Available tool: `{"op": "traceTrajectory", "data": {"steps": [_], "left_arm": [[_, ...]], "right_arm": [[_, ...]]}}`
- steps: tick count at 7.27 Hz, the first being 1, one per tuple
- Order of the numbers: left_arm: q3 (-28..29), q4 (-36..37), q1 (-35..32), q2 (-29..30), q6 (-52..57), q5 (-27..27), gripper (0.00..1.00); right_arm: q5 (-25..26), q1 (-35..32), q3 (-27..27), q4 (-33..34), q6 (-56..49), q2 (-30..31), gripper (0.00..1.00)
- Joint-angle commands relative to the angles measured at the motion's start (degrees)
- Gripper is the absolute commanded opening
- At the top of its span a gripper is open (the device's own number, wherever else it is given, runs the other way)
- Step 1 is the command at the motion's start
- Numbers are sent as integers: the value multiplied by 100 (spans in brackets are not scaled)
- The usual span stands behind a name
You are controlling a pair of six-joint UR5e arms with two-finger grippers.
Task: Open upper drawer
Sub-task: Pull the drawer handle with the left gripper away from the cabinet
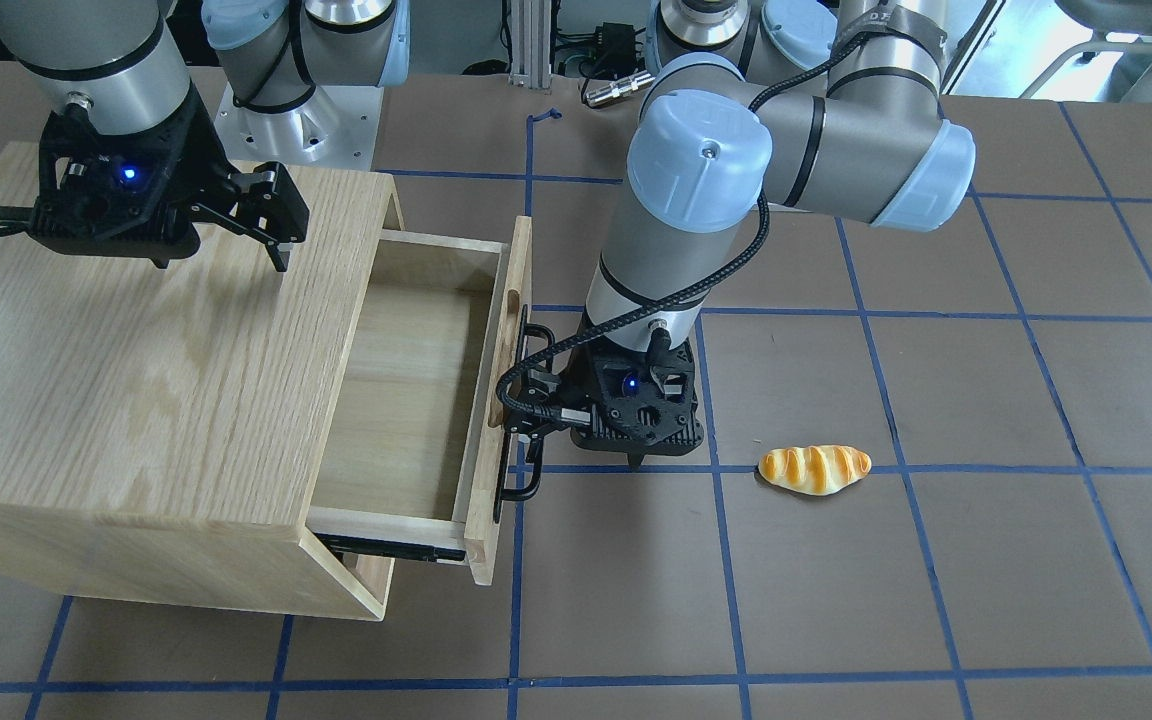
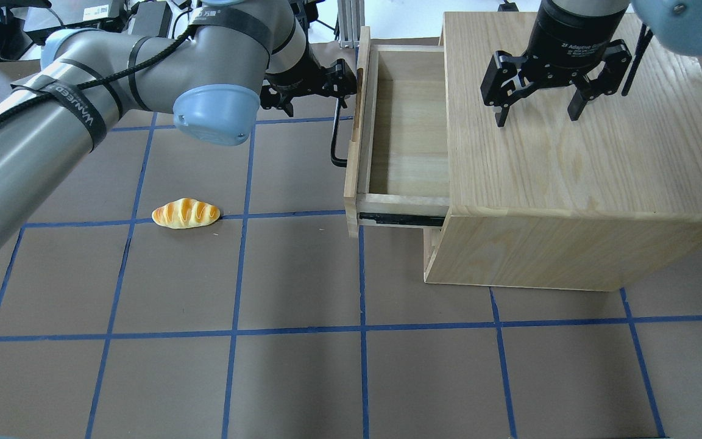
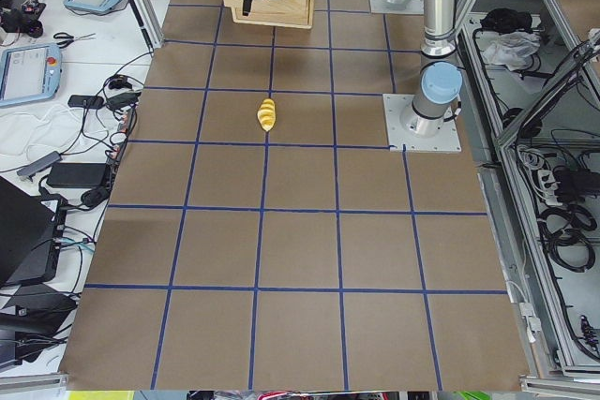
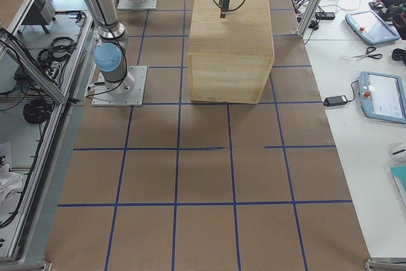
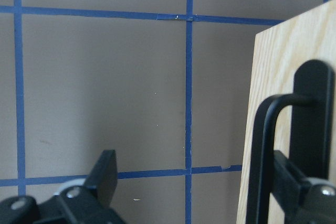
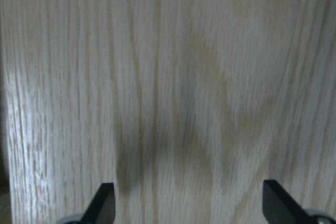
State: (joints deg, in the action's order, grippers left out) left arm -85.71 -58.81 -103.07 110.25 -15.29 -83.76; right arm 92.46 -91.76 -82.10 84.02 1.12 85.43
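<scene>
- The left gripper [image 1: 533, 405] has its fingers spread, one finger [image 5: 287, 176] hooked behind the bar handle [image 2: 334, 143]. The right gripper [image 2: 537, 110], also spread and empty, hangs over the cabinet [image 2: 570, 183].
- The cabinet stands toward the table's right end.
- The upper drawer [image 2: 409, 122] juts from it toward the table's middle, largely open and empty.
- Judging from this, the pull should run level and straight along the slide rail [image 2: 400, 216], with the hook kept near the middle of the bar so the drawer does not rack.
- The table [image 2: 302, 274] is brown with a blue tape grid.
- A bread roll [image 2: 186, 213] lies well apart, toward the left end.
- Side benches hold teach pendants [image 4: 382, 96] and cables [image 3: 84, 110].
</scene>
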Motion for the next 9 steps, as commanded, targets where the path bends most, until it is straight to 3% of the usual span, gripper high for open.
{"op": "traceTrajectory", "data": {"steps": [1, 7, 9], "left_arm": [[-7, -112, 154, -38, 261, 0, 100], [11, -508, 173, -301, 10, 53, 100], [159, -1102, 208, -485, -36, 44, 100]], "right_arm": [[0, 0, 1, 0, 2, 0, 100], [0, 0, 1, 0, 2, 0, 100], [0, 9, 1, 0, -6, 0, 100]]}}
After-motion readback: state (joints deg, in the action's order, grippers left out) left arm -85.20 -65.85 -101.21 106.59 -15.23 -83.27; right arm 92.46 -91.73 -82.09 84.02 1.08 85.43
